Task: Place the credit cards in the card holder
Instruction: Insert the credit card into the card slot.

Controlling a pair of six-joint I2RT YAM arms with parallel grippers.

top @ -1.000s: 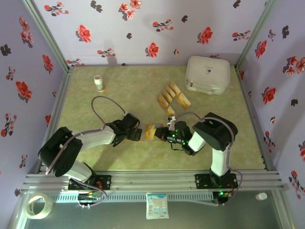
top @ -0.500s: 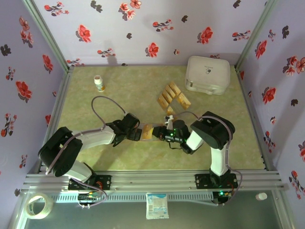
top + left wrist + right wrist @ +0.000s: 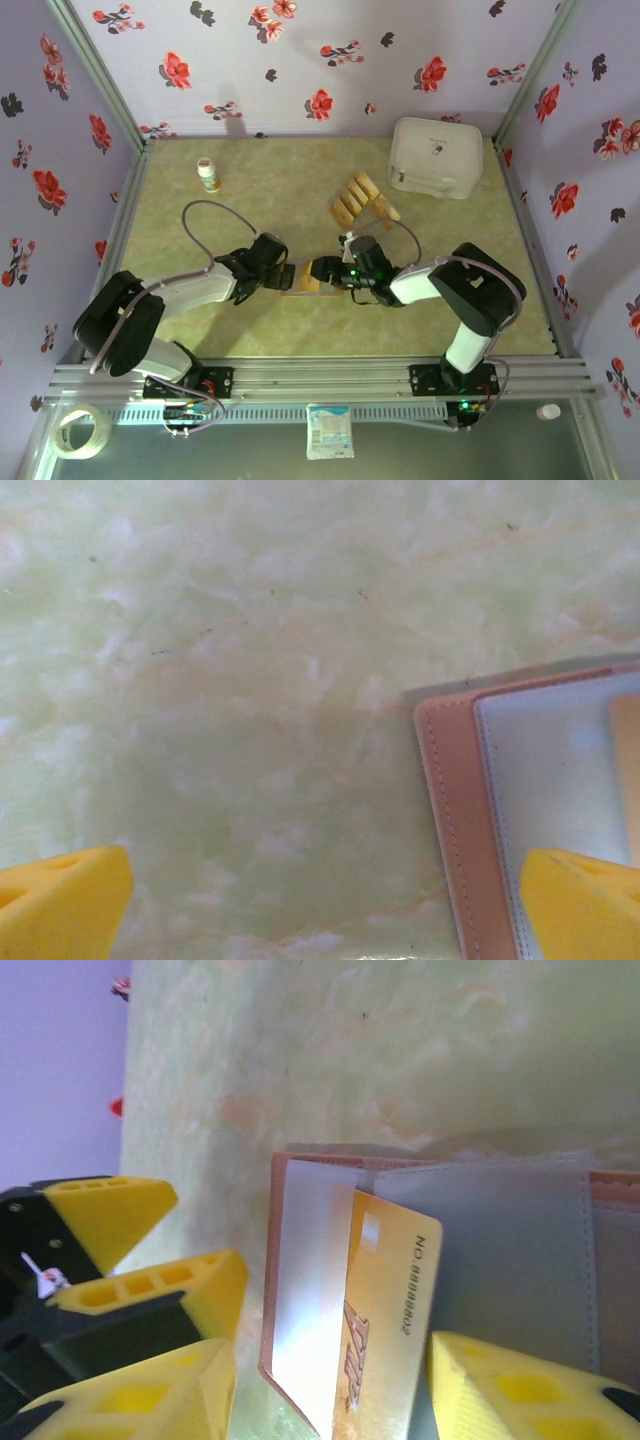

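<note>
the tan-orange rectangular credit card [image 3: 392,1290] lying in the open reddish-brown folding card holder [image 3: 500,1250] reads "no" and a row of digits, mostly eights; one end sits under the holder's clear pocket. the right tool [image 3: 330,1360] is spread open astride that card, its arm low, coming from the holder's right. the left tool [image 3: 325,870], also open, has one yellow finger [image 3: 585,900] over the holder's edge. the other loose cards [image 3: 358,198] lie beyond the holder.
</note>
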